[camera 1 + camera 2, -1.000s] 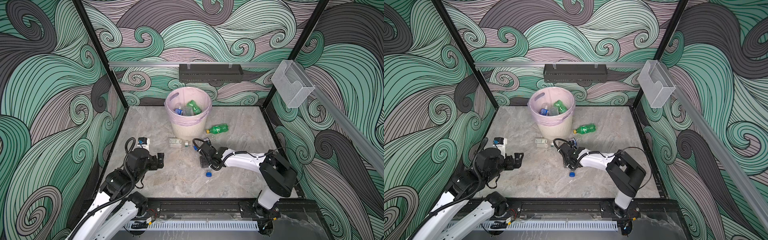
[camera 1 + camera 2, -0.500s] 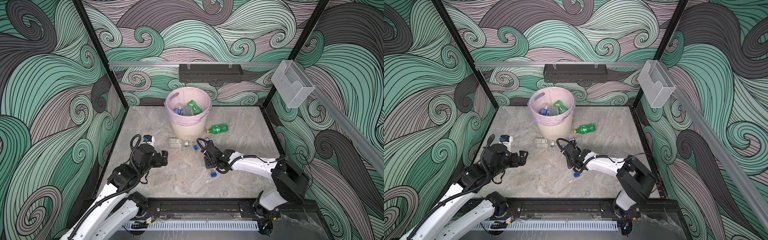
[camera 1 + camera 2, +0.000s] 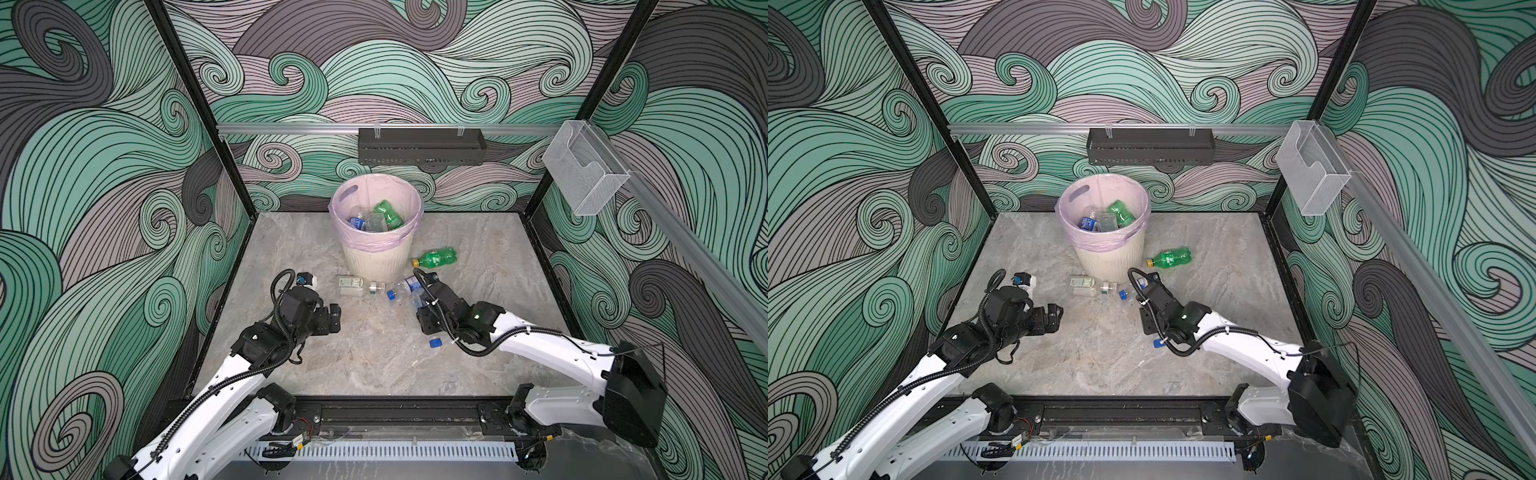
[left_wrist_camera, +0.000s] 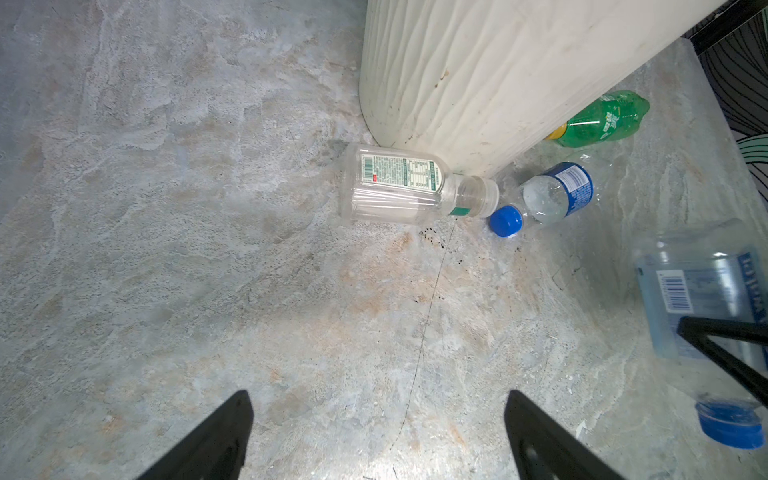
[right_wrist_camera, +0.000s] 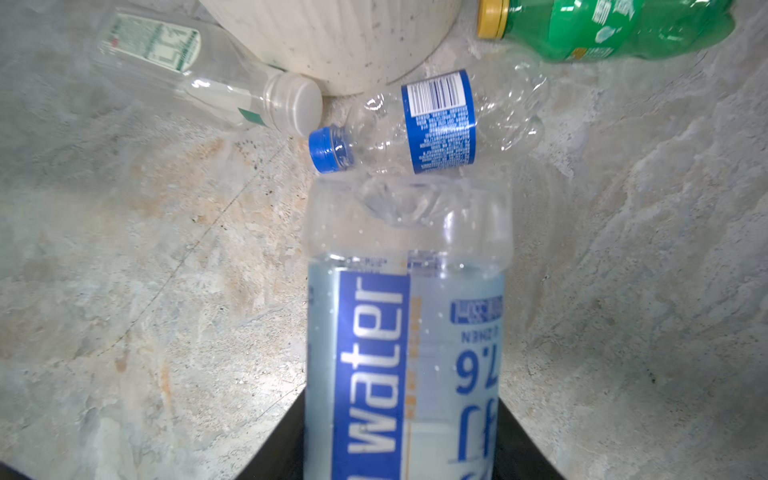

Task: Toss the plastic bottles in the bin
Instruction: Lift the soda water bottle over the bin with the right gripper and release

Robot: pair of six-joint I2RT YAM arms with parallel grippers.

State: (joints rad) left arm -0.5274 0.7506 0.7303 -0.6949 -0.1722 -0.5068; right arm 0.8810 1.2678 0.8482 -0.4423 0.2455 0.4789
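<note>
Water bottle [image 5: 405, 332] clamped between right fingers [image 5: 282, 453]; left fingers [image 4: 216, 440] apart, well away.

Both arms are pretty much the same build: the left arm [image 3: 232, 382] and right arm [image 3: 548, 353] have glossy white rounded links with chunky black joint housings [image 3: 631, 399] between them. A fat black corrugated cable [image 3: 276, 286] loops off the left wrist, and a thinner black cable [image 3: 484, 354] runs along the right forearm, with a white zip tie on it. There's a tiny green light [image 3: 475, 316] glowing on the right wrist block and a small blue-and-white connector [image 3: 305, 279] on the left one. The left gripper [image 4: 378, 395] has plain matte black wedge fingers [image 4: 216, 440]. Both bases are mounted on a black rail [image 3: 395, 413] with a white slotted cable duct [image 3: 386, 451] in front.
</note>
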